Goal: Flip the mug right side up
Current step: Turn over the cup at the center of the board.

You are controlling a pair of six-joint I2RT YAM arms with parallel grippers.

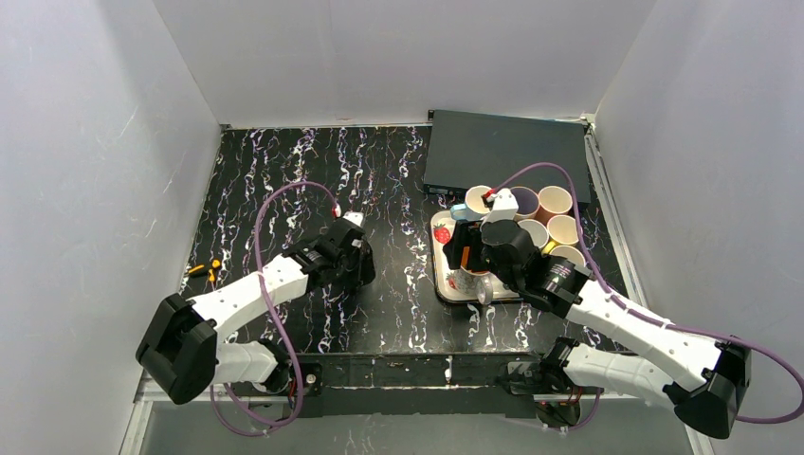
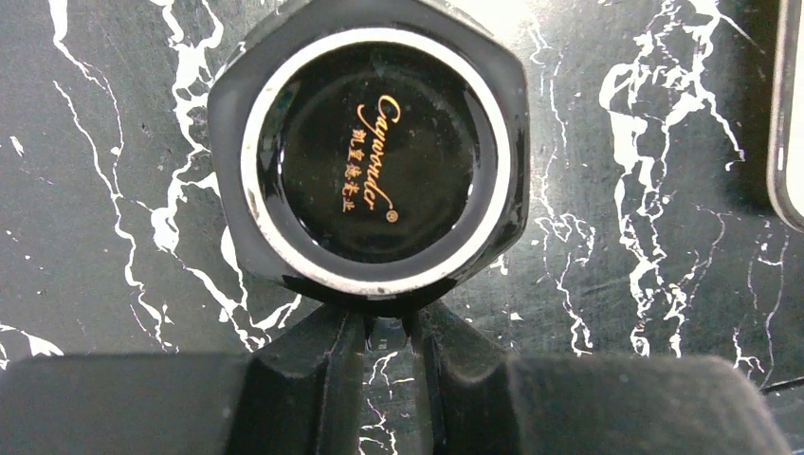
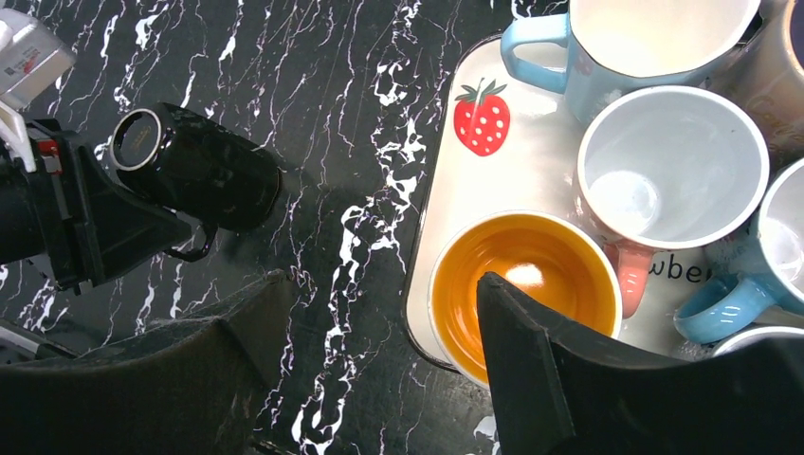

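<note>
The black mug (image 2: 374, 161) stands upside down on the black marble table, its base with gold lettering facing up. It also shows in the right wrist view (image 3: 204, 175), left of the tray. My left gripper (image 2: 389, 318) is shut on the mug's handle at the near side, fingers close together under the mug's edge; in the top view the left gripper (image 1: 358, 258) covers most of the mug. My right gripper (image 3: 379, 284) is open and empty, hovering over the tray's left edge, one finger (image 3: 531, 351) above an orange-lined mug (image 3: 517, 284).
A white tray (image 3: 493, 180) with a strawberry print holds several upright mugs at the right. More cups (image 1: 555, 201) stand on it towards the back, in front of a black box (image 1: 502, 152). Small yellow items (image 1: 204, 270) lie at the table's left edge.
</note>
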